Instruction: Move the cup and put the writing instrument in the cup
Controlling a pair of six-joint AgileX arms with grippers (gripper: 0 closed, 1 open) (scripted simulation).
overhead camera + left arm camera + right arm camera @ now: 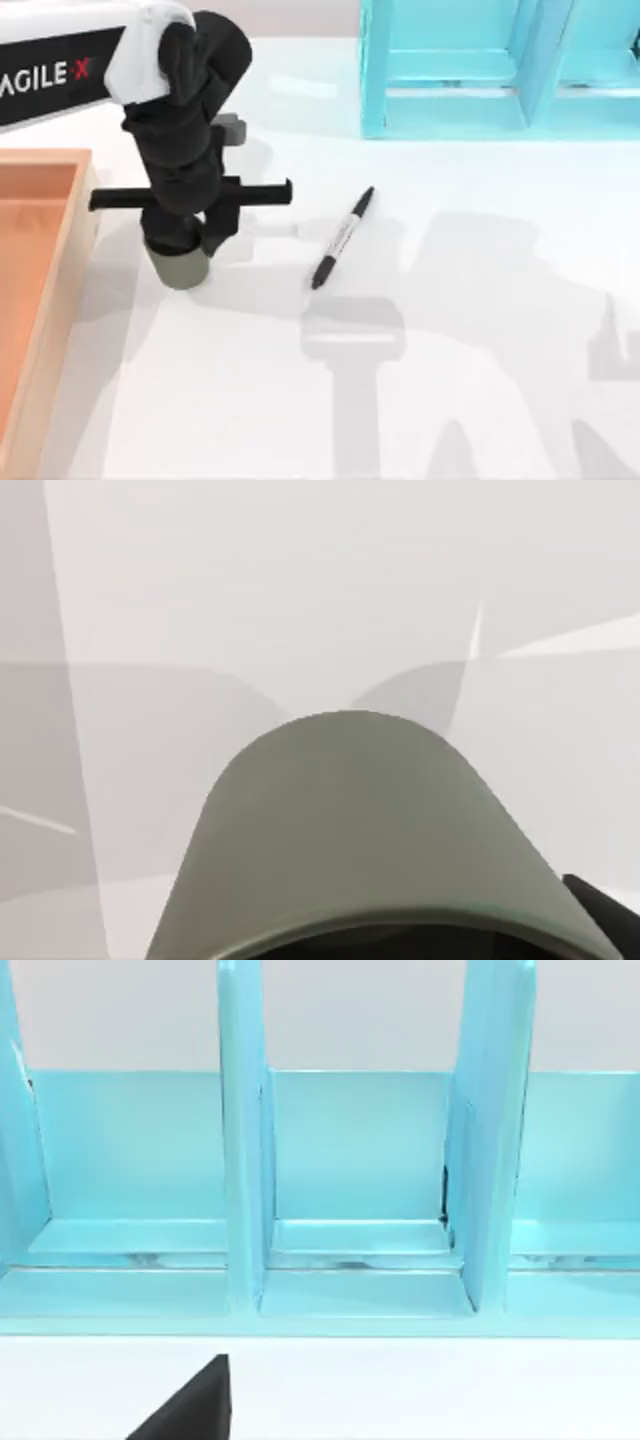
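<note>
Hanging over the cup [180,268], my left arm's jaws [183,245] hide their own state; I cannot tell it. The left wrist view adds the cup's [370,830] wall close up. One marker [342,238] lies on the bench [450,350] just right of the one cup, apart. One wooden tray [55,270] sits left, one turquoise rack [350,1240] behind.

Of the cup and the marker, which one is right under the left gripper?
The olive-grey cup, directly beneath the left gripper; the black-capped marker lies apart, flat on the table.
</note>
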